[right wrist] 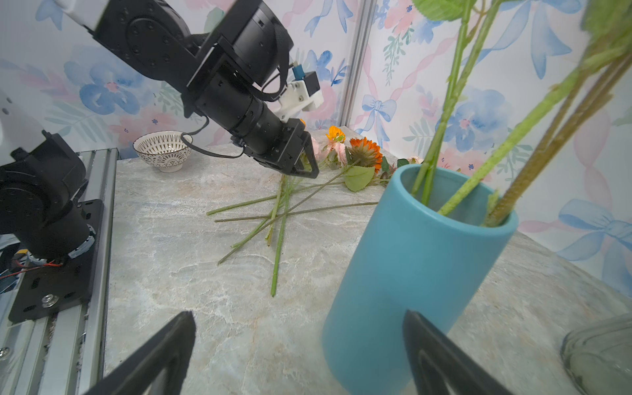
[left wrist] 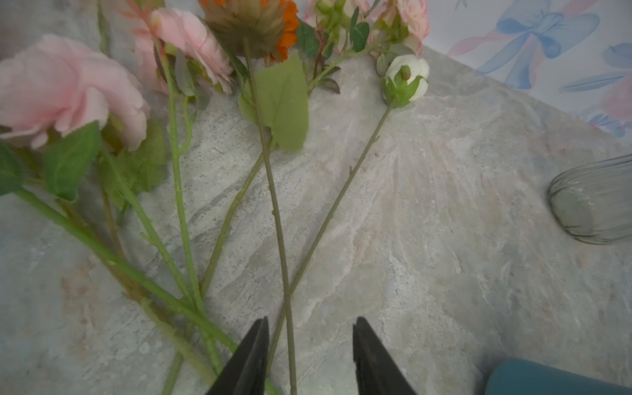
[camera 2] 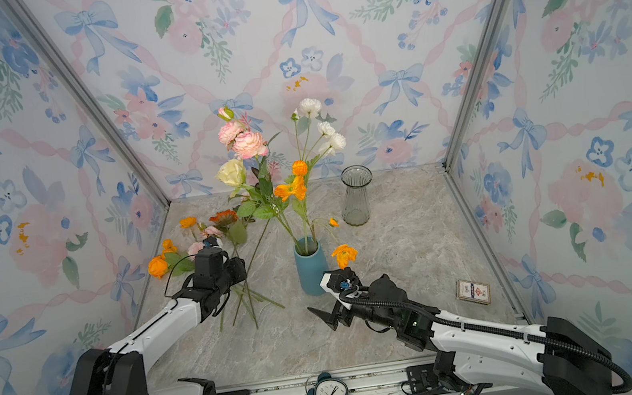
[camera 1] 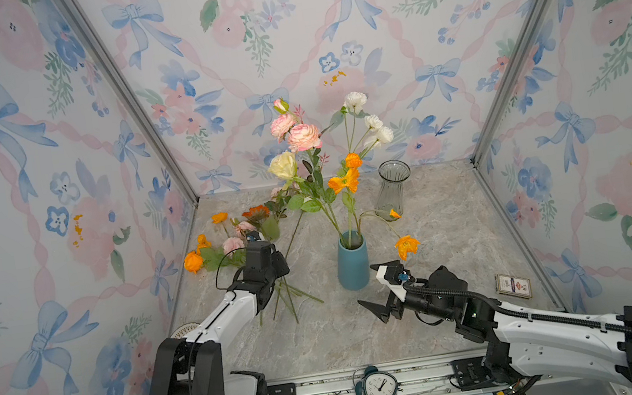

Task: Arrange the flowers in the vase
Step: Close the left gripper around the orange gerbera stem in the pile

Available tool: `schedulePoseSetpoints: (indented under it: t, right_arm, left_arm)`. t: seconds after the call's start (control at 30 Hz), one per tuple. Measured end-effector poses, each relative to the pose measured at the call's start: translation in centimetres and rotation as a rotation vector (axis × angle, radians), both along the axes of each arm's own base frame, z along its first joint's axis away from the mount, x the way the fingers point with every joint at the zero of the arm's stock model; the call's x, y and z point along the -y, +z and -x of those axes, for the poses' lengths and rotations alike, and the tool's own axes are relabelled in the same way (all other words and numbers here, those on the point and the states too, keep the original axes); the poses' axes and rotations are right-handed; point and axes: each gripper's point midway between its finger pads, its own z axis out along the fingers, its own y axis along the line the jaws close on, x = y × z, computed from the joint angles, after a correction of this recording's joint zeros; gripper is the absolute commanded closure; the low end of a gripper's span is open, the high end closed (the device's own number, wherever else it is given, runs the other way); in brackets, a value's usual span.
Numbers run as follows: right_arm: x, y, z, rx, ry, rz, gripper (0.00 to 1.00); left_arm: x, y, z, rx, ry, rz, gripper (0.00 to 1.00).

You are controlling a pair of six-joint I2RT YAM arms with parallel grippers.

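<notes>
The left arm (camera 1: 233,306) stretches forward from its base at the near left. Its white forearm runs out to a black wrist that bends over, so the left gripper (left wrist: 311,321) points steeply downward. Its jaws stand partly apart, with a clear gap between the two black fingertips. The right arm (camera 1: 534,327) comes in from the near right, its forearm held low and angled toward the middle. The right gripper (right wrist: 299,316) is rolled onto its side, one finger farther back than the other, and its jaws are spread wide.

Lab booth: wallpapered panels (camera 1: 284,43), aluminium rails (camera 1: 423,376)
</notes>
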Motion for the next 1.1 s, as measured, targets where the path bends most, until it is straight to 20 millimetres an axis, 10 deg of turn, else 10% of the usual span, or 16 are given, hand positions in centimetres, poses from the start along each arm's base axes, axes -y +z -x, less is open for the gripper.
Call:
schedulePoseSetpoints:
  t: [0.3, 1.1]
  right_arm:
    - [0.0, -0.1, 0.0, -0.003, 0.0, 0.003, 0.03]
    - [-0.3, -0.6, 0.2, -0.014, 0.017, 0.015, 0.03]
  left_arm:
    - [0.8, -1.9, -3.7, -0.05, 0.015, 0.023, 0.64]
    - [-0.9, -4.6, -4.3, -0.073, 0.094, -0.017, 0.71]
